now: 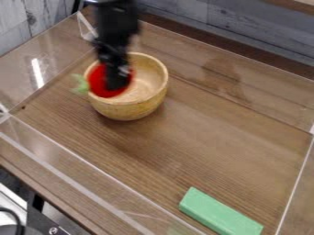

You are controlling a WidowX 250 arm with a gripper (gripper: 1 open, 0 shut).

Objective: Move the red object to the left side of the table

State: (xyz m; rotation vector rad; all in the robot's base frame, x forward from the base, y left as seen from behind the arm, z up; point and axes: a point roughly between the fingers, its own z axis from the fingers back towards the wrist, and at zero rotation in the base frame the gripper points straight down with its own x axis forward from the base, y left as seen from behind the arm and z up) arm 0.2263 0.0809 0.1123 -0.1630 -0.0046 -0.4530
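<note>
The red object [106,82], a small round toy fruit with a green leafy end pointing left, hangs in the air over the left part of the wooden bowl [145,99]. My gripper [113,73] points straight down and is shut on the red object from above; the black fingers cover its top. The arm reaches in from the upper left of the camera view. The dark wood-grain table [221,128] lies below.
A flat green block [221,212] lies near the front right edge. Low clear acrylic walls [73,174] run round the table. A clear folded stand [84,25] sits at the back left corner, partly behind the arm.
</note>
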